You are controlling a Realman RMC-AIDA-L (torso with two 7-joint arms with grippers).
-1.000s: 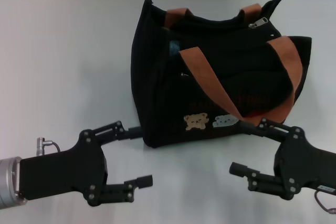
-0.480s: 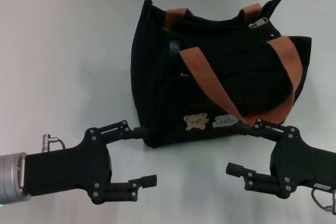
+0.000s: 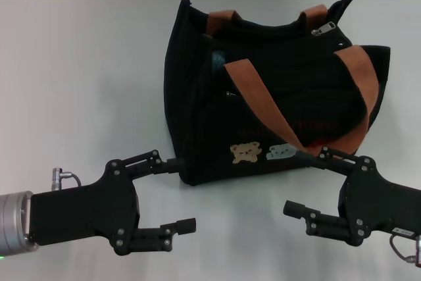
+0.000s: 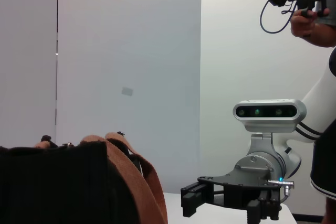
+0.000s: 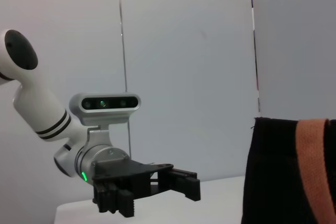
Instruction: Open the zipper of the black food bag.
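The black food bag point(image 3: 276, 90) stands on the white table, with two orange-brown handles point(image 3: 253, 90) draped over its top and bear patches on its near side. Its zipper runs along the top edge, and the silver pull tab point(image 3: 323, 29) lies at the far right end. My left gripper point(image 3: 176, 194) is open just in front of the bag's near left corner, its upper finger almost at the fabric. My right gripper point(image 3: 306, 182) is open at the near right corner. Each wrist view shows the bag's side point(image 4: 52, 187) point(image 5: 278, 171) and the opposite gripper beyond it.
White tabletop point(image 3: 85, 83) spreads out left of the bag and in front of it between the arms. A grey wall runs behind the table's far edge. In the left wrist view a person point(image 4: 320, 19) stands behind the right arm holding a device.
Both grippers have crept a little inward toward the bag's near corners since a second ago. The bag and the pull tab have not moved.
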